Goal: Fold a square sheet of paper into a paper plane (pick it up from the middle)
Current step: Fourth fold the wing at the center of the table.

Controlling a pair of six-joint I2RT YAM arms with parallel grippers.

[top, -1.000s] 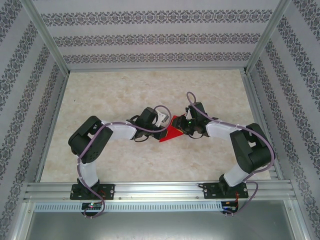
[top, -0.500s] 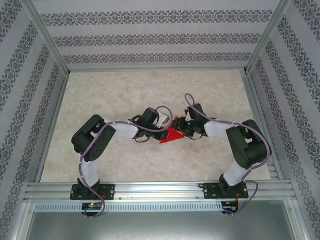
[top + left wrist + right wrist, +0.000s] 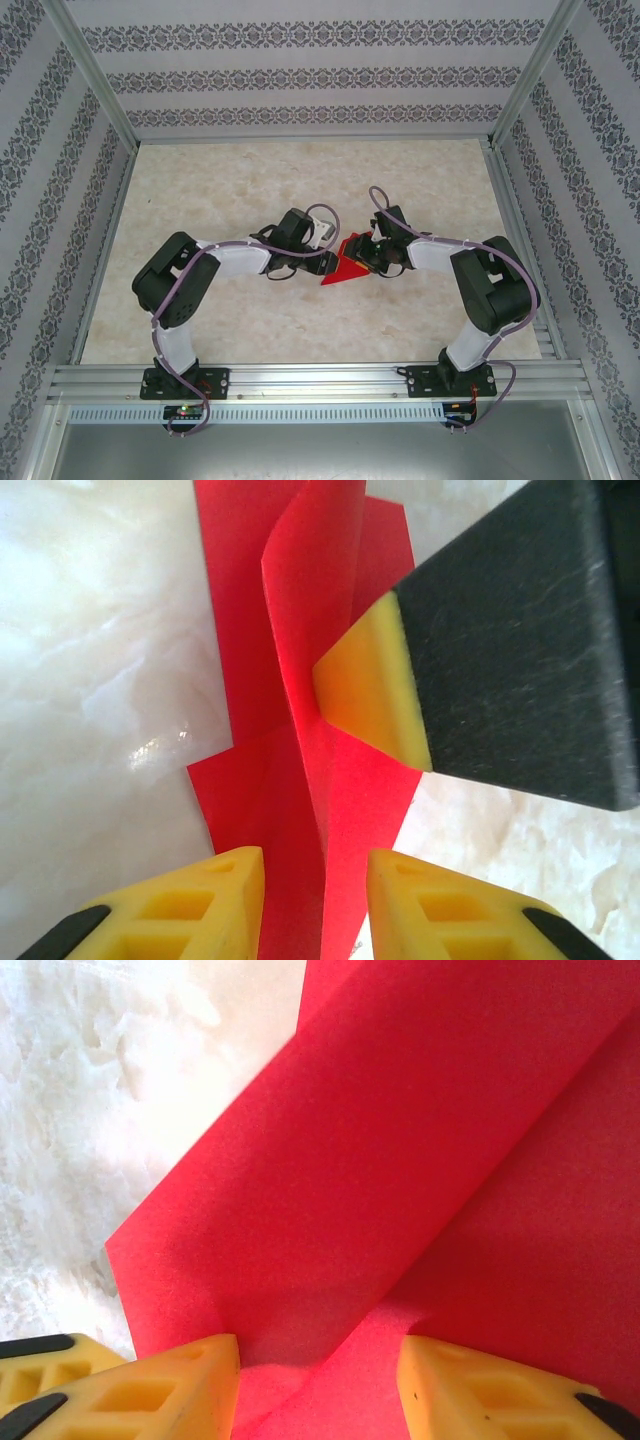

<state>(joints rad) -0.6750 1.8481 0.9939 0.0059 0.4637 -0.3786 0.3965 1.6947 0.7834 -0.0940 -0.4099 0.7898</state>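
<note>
- The red paper (image 3: 345,264) lies partly folded near the middle of the pale, marble-patterned desk (image 3: 230,180), between the two claws.
- Seen from above, the left claw (image 3: 328,263) reaches the paper's left edge. The right claw (image 3: 366,256) comes in from the other side, so the two stand close together.
- In the left wrist view, flat layers of the paper (image 3: 300,630) rest on the desk, and one flap stands up from a central crease, curling slightly at its upper end.
- The left claw (image 3: 316,900) is released. Its yellow fingertips (image 3: 225,890) stand apart on either side of the raised crease (a gap shows on each side, so nothing is pinched).
- One of the right claw's fingers (image 3: 370,695), black with a yellow tip, touches the standing flap from the right.
- In the right wrist view, the right claw (image 3: 320,1390) is also released, with its tips moderately apart. The paper (image 3: 400,1160) rises as a sloping flap between and beyond them.
- Whether those tips touch the paper underneath cannot be told.
</note>
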